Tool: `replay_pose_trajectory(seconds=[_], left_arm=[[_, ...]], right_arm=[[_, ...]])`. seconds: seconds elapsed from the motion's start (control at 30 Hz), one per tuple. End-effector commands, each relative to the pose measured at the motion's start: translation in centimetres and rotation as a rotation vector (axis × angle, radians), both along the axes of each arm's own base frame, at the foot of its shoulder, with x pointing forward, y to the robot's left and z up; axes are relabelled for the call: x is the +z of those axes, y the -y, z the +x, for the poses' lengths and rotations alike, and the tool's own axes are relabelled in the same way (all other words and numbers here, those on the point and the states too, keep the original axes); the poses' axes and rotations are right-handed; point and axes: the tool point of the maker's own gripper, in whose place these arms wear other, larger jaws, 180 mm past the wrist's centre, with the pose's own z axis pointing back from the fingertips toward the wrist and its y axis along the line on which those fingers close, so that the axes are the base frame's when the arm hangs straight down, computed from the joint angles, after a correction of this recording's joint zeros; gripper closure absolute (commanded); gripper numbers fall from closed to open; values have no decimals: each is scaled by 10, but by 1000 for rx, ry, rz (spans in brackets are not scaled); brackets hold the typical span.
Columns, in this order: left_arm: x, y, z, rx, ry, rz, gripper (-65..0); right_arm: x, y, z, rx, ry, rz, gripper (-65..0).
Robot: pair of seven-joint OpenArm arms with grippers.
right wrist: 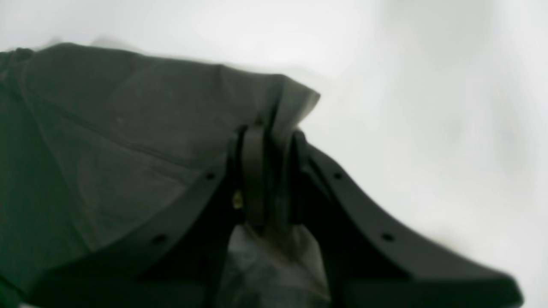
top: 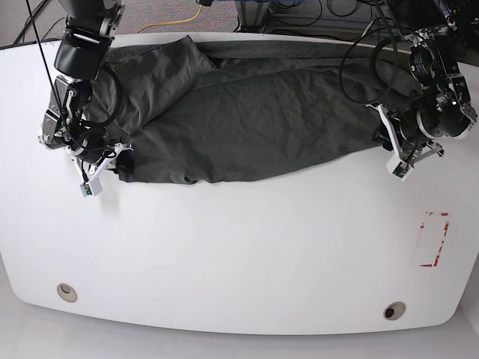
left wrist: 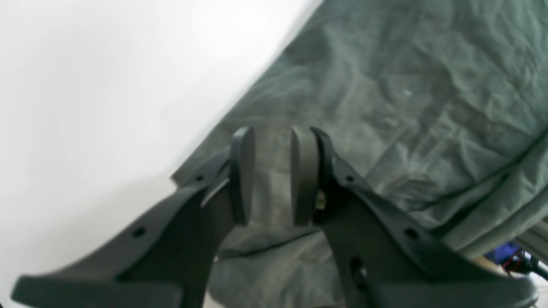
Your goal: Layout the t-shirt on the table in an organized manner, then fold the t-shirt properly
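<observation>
the nearer part of the table is bare white, with a red tape rectangle toward the left arm's side and two round holes by the front edge. further back, the t-shirt lies stretched across the table, and its long axis runs from side to side, from one arm to the other, so each gripper stands at one end of the cloth. the right gripper is clenched on a fold of the dark cloth; in its wrist view the fabric passes between the two pads and rises over them like a small tent, and the rest of the shirt lies away toward the middle of the table. the left gripper has its jaws a little apart, and between them only the cloth beneath shows, so it seems to grasp nothing, though the base view is too small there to confirm this. from the left gripper the shirt spreads inward and to the far side, with its edge just beside the jaws. i judge that the coming move depends on this: the right arm already has its end, and the left arm is right over its own end, so a pull along the long axis would flatten the wrinkles.
</observation>
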Motion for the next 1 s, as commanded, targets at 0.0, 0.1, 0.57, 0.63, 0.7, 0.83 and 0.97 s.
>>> replay_pose_trajectory(seconds=[0.0,0.1,0.57,0.63,0.7,0.83,0.97], left_arm=[[19,-21,12,56,65,20,-239],[18,-40,11,125,62,8,-353],[-41,-104,-7,359,-115,-121,-428],[-53,-103,-10,377,-137,-159,-428],[-62,-100,-11,383,-149,-184,-428],[-73,-92,-11,370,-170,-211,-428],[-83,-82,-12,349,-197,-226,-428]], right_arm=[[0,8,-2,9,-26,-41,-86],[0,8,-2,9,-26,-41,-86],[0,8,-2,9,-25,-39,-86],[0,8,-2,9,-25,-39,-86],[0,8,-2,9,-25,-39,-86],[0,8,-2,9,-25,-39,-86],[0,8,-2,9,-25,-39,-86]])
